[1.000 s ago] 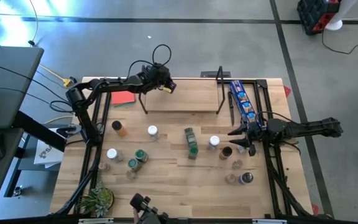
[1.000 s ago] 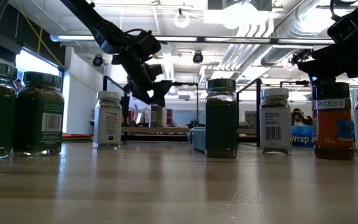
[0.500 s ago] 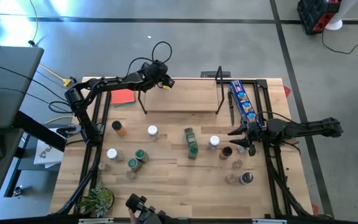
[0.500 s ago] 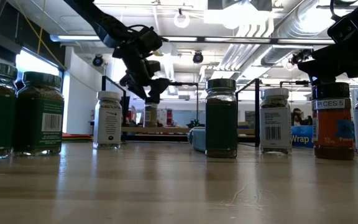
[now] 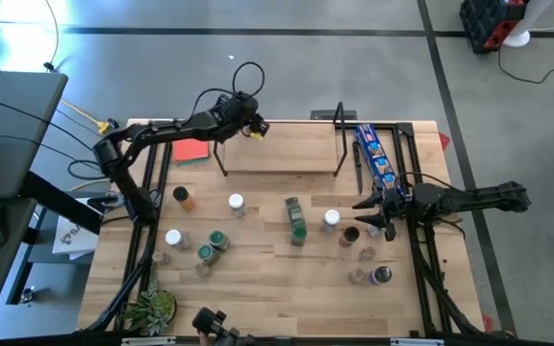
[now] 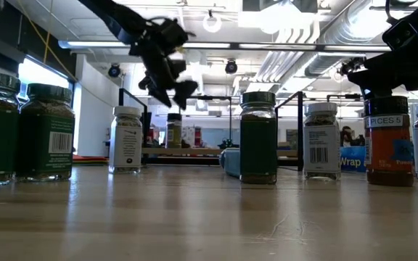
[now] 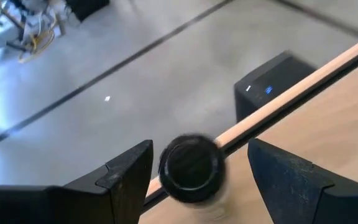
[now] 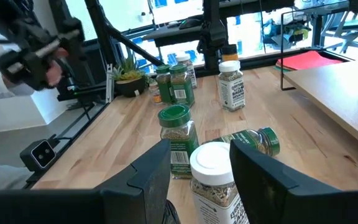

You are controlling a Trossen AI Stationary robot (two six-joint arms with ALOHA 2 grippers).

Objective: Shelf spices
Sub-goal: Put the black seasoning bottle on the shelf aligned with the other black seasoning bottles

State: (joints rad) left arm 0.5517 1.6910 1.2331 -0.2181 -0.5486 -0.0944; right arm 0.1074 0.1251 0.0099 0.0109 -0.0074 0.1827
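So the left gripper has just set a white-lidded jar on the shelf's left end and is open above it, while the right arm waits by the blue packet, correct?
One detail is off: the jar's lid is black, not white, as the left wrist view shows. The rest holds: the left gripper is open above the jar at the left end of the shelf, and the right gripper waits by the blue packet.

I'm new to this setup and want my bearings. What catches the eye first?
The left pincer hangs open above a black-lidded spice jar standing at the shelf's far left edge. More jars are scattered across the table's middle, where the right pincer waits beside a white-lidded jar.
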